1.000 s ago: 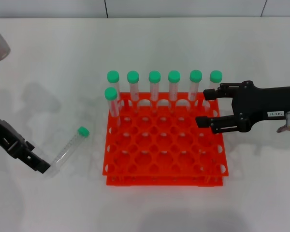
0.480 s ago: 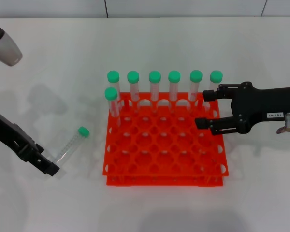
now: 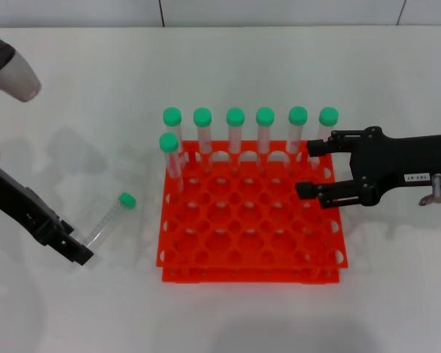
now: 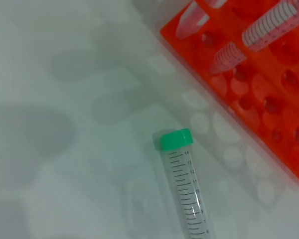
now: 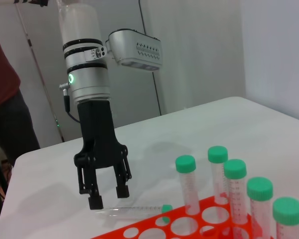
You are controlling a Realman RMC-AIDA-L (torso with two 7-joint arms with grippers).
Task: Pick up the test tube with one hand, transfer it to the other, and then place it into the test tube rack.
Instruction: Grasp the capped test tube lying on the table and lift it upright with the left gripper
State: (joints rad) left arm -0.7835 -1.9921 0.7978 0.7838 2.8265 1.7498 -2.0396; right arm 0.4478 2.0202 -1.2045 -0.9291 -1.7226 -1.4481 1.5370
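The test tube [image 3: 106,220], clear with a green cap, lies on the white table left of the orange-red rack [image 3: 250,254]. It also shows in the left wrist view [image 4: 185,196] and the right wrist view [image 5: 134,211]. My left gripper [image 3: 79,251], unlabelled, is open. It hovers just above the tube's bottom end, with its jaws on either side, as seen in the right wrist view [image 5: 108,197]. My right gripper [image 3: 312,165], with a white label, is open and empty above the rack's right rear part.
Several green-capped tubes [image 3: 235,136] stand in the rack's back row, and one more [image 3: 170,154] stands in the second row at the left. The rack's corner shows in the left wrist view [image 4: 269,99]. A person in a dark red top [image 5: 5,114] stands beyond the table.
My left gripper has moved a little to the right, closer over the lying tube's bottom end. My right gripper has drifted slightly left. The tube has not moved.
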